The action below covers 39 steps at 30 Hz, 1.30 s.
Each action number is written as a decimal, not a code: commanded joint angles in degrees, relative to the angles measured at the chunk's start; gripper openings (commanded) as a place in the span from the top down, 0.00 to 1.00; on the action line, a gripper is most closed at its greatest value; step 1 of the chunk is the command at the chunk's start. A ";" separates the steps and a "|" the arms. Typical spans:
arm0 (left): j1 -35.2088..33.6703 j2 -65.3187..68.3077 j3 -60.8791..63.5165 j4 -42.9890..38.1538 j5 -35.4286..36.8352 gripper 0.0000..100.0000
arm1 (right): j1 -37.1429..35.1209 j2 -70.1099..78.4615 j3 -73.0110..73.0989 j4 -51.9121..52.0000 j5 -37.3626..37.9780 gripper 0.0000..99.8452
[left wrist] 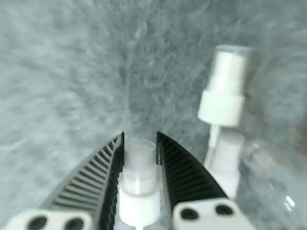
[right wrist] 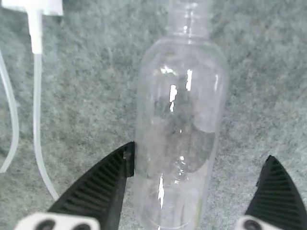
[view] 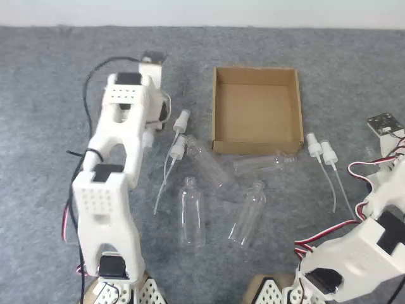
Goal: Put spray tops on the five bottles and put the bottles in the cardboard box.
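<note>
My left gripper (left wrist: 139,139) is shut on the cap of a white spray top (left wrist: 138,182) that it is moving over the grey carpet. Two more spray tops (left wrist: 222,91) lie just beyond it; the high view shows them (view: 181,120) beside the left arm (view: 126,126). My right gripper (right wrist: 200,153) is open around a clear bottle (right wrist: 180,124) lying on the carpet, whose side touches one finger (right wrist: 112,177). Several clear bottles (view: 192,212) without tops lie in front of the empty cardboard box (view: 256,147). Another pair of spray tops (view: 321,149) lies right of the box.
The right arm (view: 380,234) stands at the table's right edge, with its cables near the long tubes (view: 334,187) of the right-hand spray tops. Thin tubes (view: 163,183) also trail from the left-hand tops. Bare carpet stretches at the far left and behind the box.
</note>
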 commanded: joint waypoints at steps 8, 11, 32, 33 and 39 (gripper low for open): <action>-0.26 -43.52 33.89 -8.53 -0.44 0.99 | -1.98 -0.92 -2.37 7.34 -0.88 0.64; -0.26 -52.84 45.58 -12.92 -0.62 0.99 | -2.86 -0.92 -3.16 7.25 -5.19 0.64; -0.44 -68.31 70.73 -25.49 -2.55 0.99 | -11.56 8.22 -23.74 17.10 -10.55 0.65; -0.44 -68.31 70.73 -25.49 -2.55 0.99 | -11.30 9.63 -24.53 17.10 -9.85 0.65; -0.44 -68.31 70.73 -25.49 -2.55 0.99 | -9.80 14.90 -28.66 17.01 -8.79 0.65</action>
